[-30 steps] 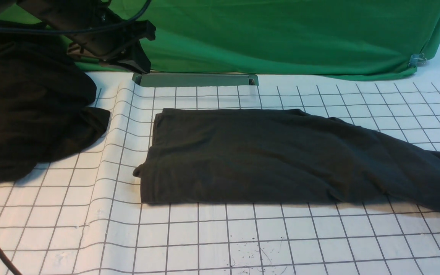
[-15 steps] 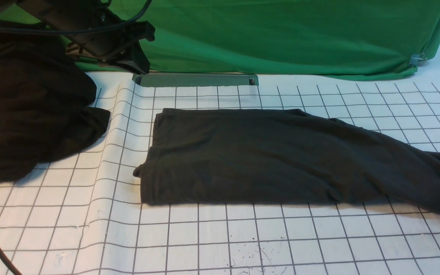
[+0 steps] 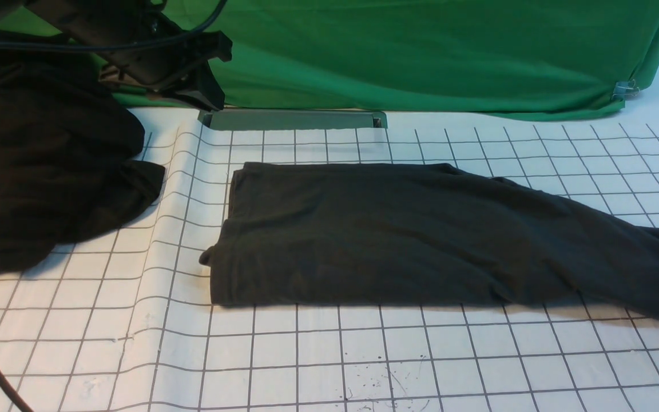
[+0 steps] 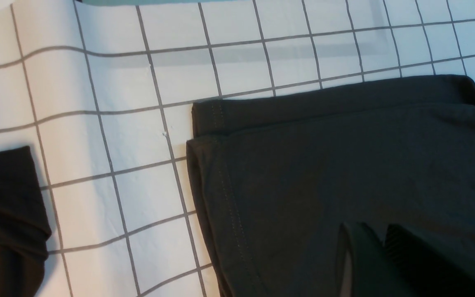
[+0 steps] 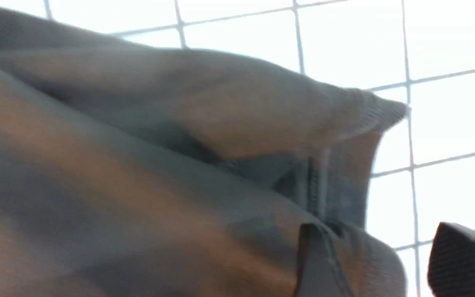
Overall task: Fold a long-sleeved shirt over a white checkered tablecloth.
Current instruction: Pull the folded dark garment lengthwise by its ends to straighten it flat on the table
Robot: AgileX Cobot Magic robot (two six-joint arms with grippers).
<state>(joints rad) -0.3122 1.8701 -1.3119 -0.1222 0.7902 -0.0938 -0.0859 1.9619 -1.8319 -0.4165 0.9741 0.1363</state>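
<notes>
Long-sleeved shirt [image 3: 398,229]: flat on white checkered tablecloth [image 3: 364,355], long axis running from the robot's left to its right; right claw [image 5: 375,231], wide and empty, close against its right end; left claw [image 4: 375,235], narrowly parted, empty, raised above its hem end.

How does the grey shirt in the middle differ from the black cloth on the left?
The long-sleeved shirt is charcoal grey; the black cloth is a deeper black. The shirt lies flat, folded into a long band with straight edges; the black cloth is a shapeless, bunched heap. The shirt stretches from the middle to the right; the black cloth sits far left. Both rest on the white checkered tablecloth.
</notes>
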